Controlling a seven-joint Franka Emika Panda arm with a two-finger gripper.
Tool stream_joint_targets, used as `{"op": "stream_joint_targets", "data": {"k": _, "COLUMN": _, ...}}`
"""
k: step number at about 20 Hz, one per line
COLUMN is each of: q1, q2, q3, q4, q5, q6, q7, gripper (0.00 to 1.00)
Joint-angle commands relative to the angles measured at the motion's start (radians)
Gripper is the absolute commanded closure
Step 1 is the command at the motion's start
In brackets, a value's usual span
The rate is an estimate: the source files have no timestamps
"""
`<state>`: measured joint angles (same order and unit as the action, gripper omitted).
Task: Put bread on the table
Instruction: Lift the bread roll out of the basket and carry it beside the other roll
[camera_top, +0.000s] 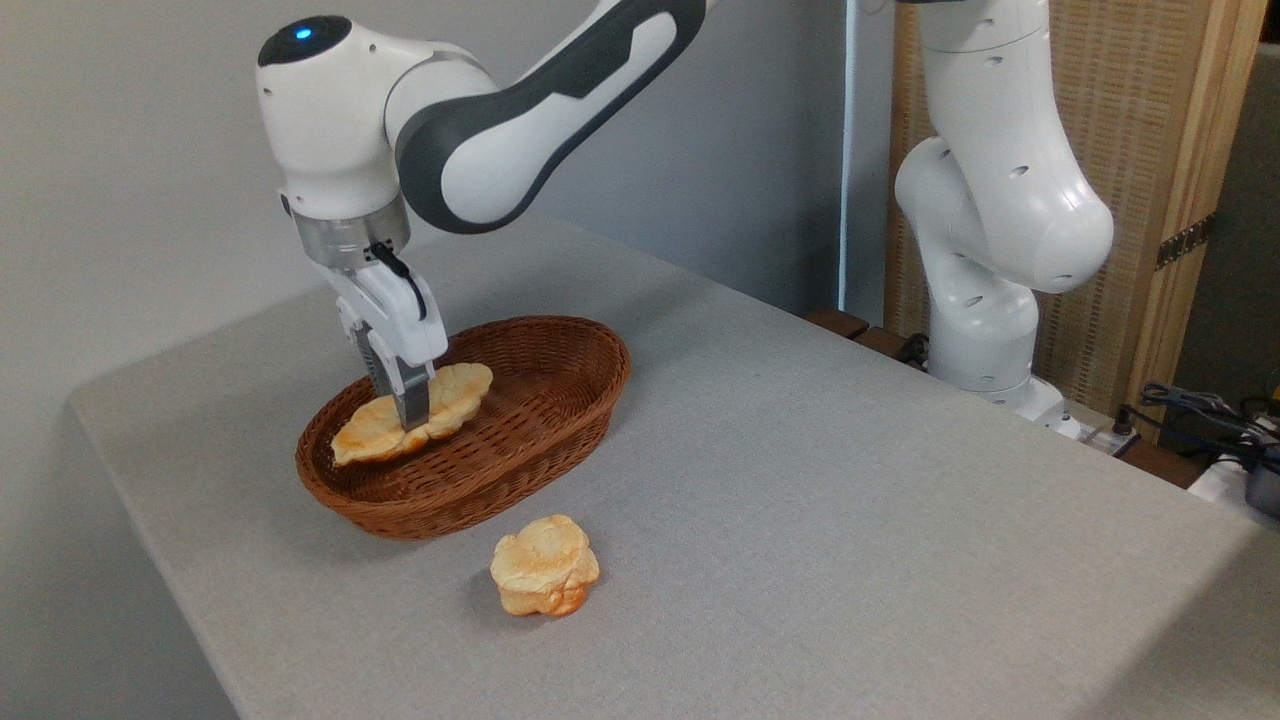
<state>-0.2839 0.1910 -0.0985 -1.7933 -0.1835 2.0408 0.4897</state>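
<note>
Starting nearest us, we see a small bun (545, 578) on the grey table (800, 500). Behind it sits the basket (520, 455), where the arm reaches straight down; our gripper (408, 425) has its fingers pinched on the bread's (455, 392) middle. That loaf lies inside, its long axis running from lower left to upper right.
</note>
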Motion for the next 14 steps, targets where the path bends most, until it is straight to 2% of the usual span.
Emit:
{"op": "stream_joint_targets", "data": {"k": 1, "q1": -0.001, "q2": -0.038, "q3": 0.006, "q4": -0.004, "q5": 0.013, "q6": -0.054, "q7": -0.002, "gripper": 0.67}}
{"op": "stream_joint_targets", "data": {"k": 4, "q1": 0.002, "q2": -0.08, "q3": 0.022, "q4": -0.004, "q5": 0.012, "q6": -0.099, "q7": 0.001, "gripper": 0.65}}
{"op": "stream_joint_targets", "data": {"k": 8, "q1": 0.003, "q2": -0.149, "q3": 0.091, "q4": -0.004, "q5": 0.013, "q6": -0.194, "q7": 0.03, "gripper": 0.64}}
{"op": "stream_joint_targets", "data": {"k": 14, "q1": 0.003, "q2": -0.211, "q3": 0.229, "q4": -0.008, "q5": 0.016, "q6": -0.349, "q7": 0.184, "gripper": 0.63}}
